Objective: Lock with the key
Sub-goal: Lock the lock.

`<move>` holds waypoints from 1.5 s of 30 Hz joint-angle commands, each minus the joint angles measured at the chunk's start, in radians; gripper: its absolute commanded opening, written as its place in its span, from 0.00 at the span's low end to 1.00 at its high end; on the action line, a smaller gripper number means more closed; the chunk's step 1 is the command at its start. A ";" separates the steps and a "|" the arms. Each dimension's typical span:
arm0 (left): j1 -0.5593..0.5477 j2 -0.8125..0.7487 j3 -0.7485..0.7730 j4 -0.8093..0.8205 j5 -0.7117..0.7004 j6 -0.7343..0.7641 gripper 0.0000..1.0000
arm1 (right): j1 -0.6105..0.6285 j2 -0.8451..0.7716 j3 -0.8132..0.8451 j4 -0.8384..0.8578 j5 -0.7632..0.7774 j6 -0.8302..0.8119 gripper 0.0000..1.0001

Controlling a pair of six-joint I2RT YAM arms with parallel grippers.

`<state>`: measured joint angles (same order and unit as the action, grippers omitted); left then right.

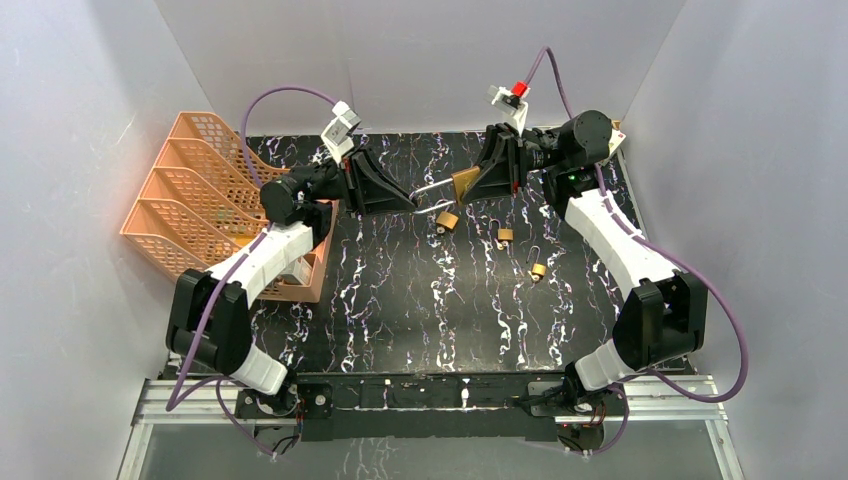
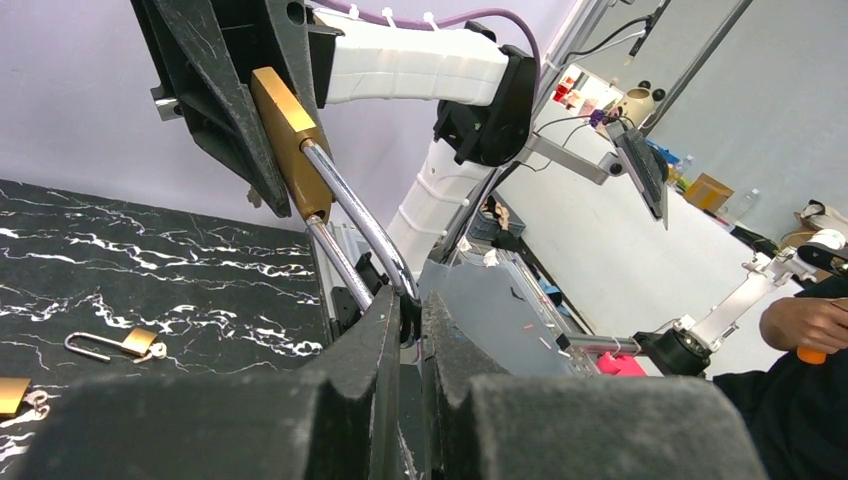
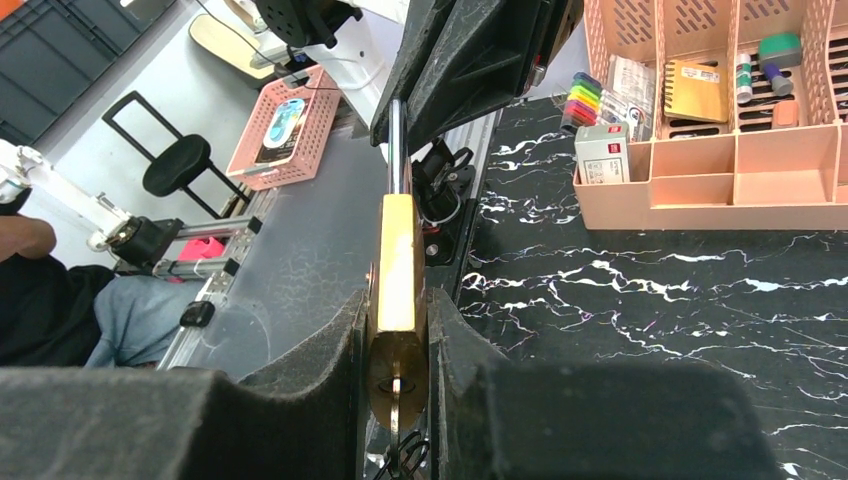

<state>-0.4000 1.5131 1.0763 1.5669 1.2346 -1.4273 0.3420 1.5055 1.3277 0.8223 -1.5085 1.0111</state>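
Note:
A large brass padlock (image 1: 464,182) with a long chrome shackle (image 1: 431,189) hangs in the air between my two grippers, above the far middle of the black marble table (image 1: 400,300). My right gripper (image 1: 497,172) is shut on the brass body (image 3: 397,270); a key (image 3: 396,405) sits in its keyhole. My left gripper (image 1: 405,197) is shut on the bend of the shackle (image 2: 375,235). In the left wrist view the brass body (image 2: 290,135) is at upper left between the right gripper's fingers (image 2: 215,100).
Three small brass padlocks lie on the table: one (image 1: 447,220) below the held lock, one (image 1: 505,238) and one (image 1: 538,270) to its right. An orange desk organiser (image 1: 215,195) stands at the left, beside my left arm.

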 commanded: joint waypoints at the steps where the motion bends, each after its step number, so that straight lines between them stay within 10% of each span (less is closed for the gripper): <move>1: -0.120 0.054 0.064 -0.016 -0.165 0.026 0.00 | 0.101 -0.010 0.006 0.074 0.193 -0.050 0.00; 15: -0.120 0.060 0.147 0.004 -0.102 -0.041 0.00 | 0.101 -0.031 0.015 -0.008 0.217 -0.167 0.00; 26: -0.147 0.091 0.073 0.006 -0.181 0.110 0.00 | 0.149 0.042 0.015 0.348 0.249 0.132 0.00; 45: -0.199 0.237 0.139 0.005 -0.244 0.165 0.00 | 0.266 0.090 0.033 0.379 0.277 0.134 0.00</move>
<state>-0.4335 1.6516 1.2232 1.6424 1.1053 -1.4292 0.3794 1.5887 1.3109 1.1835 -1.5017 1.1004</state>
